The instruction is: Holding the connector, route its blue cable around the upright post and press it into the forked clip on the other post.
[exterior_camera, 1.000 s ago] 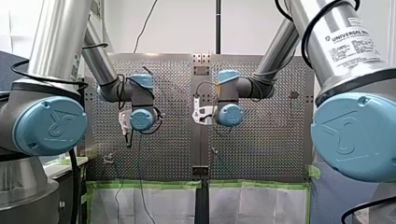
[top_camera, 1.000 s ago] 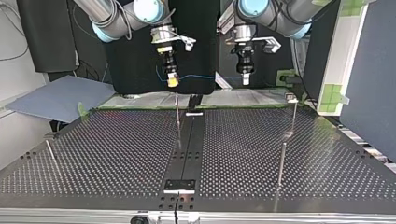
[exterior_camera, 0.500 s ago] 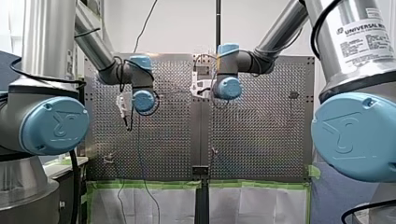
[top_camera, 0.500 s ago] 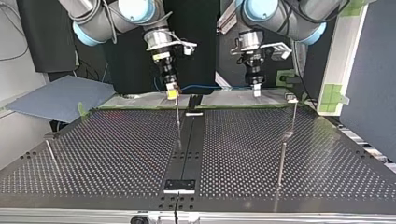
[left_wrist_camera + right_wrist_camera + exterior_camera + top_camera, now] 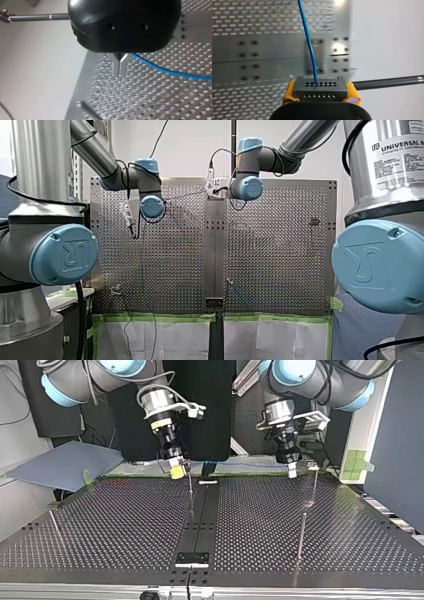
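Yellow-padded, my right gripper (image 5: 321, 93) clamps the connector (image 5: 319, 85); my left gripper (image 5: 119, 73) pinches its blue cable (image 5: 165, 70).

The cable (image 5: 310, 50) is bright blue and leaves a dark grey connector (image 5: 320, 85) dotted with two rows of small holes. The right gripper (image 5: 320, 96) has yellow pads (image 5: 288, 93). The left gripper (image 5: 119, 74) is glossy black with bare silver fingers (image 5: 115, 66). The bench (image 5: 100, 525) is grey metal with a regular grid of holes (silvery in the front view) and green tape (image 5: 150, 318) along one edge. The arm joints have pale blue caps (image 5: 62, 255).
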Motion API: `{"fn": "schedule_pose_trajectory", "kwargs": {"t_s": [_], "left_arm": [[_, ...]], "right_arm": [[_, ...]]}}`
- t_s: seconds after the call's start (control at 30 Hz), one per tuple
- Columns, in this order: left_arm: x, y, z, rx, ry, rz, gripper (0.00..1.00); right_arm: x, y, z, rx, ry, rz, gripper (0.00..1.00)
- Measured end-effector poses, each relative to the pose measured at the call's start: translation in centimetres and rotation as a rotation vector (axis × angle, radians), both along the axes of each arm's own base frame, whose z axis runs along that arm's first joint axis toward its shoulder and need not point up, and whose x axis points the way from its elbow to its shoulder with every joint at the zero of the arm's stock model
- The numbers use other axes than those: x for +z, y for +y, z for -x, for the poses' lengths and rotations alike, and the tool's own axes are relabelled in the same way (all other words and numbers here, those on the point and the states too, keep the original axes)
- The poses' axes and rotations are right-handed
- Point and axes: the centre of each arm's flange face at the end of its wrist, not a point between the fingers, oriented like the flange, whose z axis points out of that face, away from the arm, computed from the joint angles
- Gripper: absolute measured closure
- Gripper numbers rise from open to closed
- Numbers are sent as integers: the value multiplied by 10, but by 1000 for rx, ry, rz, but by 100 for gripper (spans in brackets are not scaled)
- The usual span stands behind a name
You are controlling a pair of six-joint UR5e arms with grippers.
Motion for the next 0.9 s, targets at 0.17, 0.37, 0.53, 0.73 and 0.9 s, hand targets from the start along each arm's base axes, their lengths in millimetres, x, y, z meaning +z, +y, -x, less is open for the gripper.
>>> {"fn": "schedule_pose_trajectory", "kwargs": {"t_s": [0.17, 0.37, 0.53, 0.73, 0.9], "left_arm": [[23, 6, -7, 24, -18, 17, 100], [42, 11, -17, 39, -27, 38, 100], [59, 18, -26, 58, -30, 43, 100], [79, 32, -41, 73, -36, 47, 100], [95, 44, -53, 70, -47, 62, 100]], "right_arm": [[20, -3, 2, -1, -19, 23, 100], [31, -9, 0, 11, -29, 38, 100], [33, -16, -5, 26, -27, 38, 100], [29, -27, -17, 55, -13, 33, 100], [27, -37, -26, 64, -11, 31, 100]]}}
